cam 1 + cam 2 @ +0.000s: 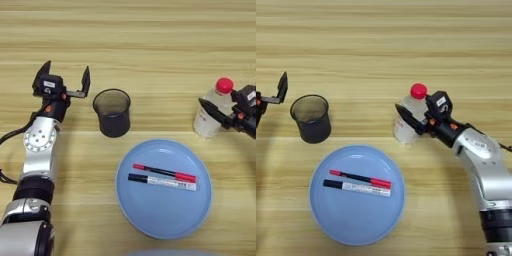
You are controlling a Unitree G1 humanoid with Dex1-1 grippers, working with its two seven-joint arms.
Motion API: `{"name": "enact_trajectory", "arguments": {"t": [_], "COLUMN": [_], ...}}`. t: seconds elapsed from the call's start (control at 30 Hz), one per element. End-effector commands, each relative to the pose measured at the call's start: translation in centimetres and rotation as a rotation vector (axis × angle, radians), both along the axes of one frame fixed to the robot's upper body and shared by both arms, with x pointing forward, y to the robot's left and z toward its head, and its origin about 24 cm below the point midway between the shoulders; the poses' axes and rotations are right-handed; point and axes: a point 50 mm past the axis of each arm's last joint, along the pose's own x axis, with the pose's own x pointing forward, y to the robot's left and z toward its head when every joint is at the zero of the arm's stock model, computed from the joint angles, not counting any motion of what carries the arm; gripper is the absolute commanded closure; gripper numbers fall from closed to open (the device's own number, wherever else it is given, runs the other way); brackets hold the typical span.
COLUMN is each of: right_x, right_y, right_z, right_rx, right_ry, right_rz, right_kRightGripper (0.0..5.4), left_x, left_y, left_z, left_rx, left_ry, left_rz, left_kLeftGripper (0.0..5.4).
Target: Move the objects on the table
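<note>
Right end effector [408, 116] clamps the bottle [407, 122] just right of the cup [112, 112]; left end effector [67, 75] spread wide, left of it.

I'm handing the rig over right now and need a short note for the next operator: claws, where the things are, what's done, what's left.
Left claw: open, empty, just left of the dark cup, not touching it.
Right claw: at the clear bottle with the red cap, one finger across its front; whether it grips, I cannot tell.
Blue plate: near the front edge of the table, with two markers lying side by side on it.
Done: markers are on the plate.
Left: cup and bottle both stand upright on the table.
</note>
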Motion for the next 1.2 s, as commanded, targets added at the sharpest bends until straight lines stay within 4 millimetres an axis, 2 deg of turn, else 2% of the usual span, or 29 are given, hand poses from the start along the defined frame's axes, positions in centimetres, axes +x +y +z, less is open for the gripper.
{"name": "enact_trajectory", "arguments": {"t": [0.03,0.27,0.5,1.2], "right_x": [0.3,0.9,1.7,2.9], "right_y": [1.5,3.6,5.0,7.3], "right_z": [2.6,4.1,4.7,1.9], "right_rx": [0.036,0.081,0.088,0.052], "right_ry": [-0.133,-0.193,-0.210,-0.110], "right_rz": [0.060,0.113,0.139,0.151], "right_kRightGripper": [2.40,2.40,2.41,2.43], "left_x": [0.3,0.3,0.3,0.3], "left_y": [0.0,0.1,0.0,-0.1], "left_z": [0.4,0.4,0.3,0.4], "left_rx": [0.012,0.011,0.011,0.010], "left_ry": [-0.013,-0.012,-0.011,-0.016], "left_rz": [-0.002,-0.001,-0.002,0.001], "left_kLeftGripper": [0.00,0.00,0.00,0.00]}}
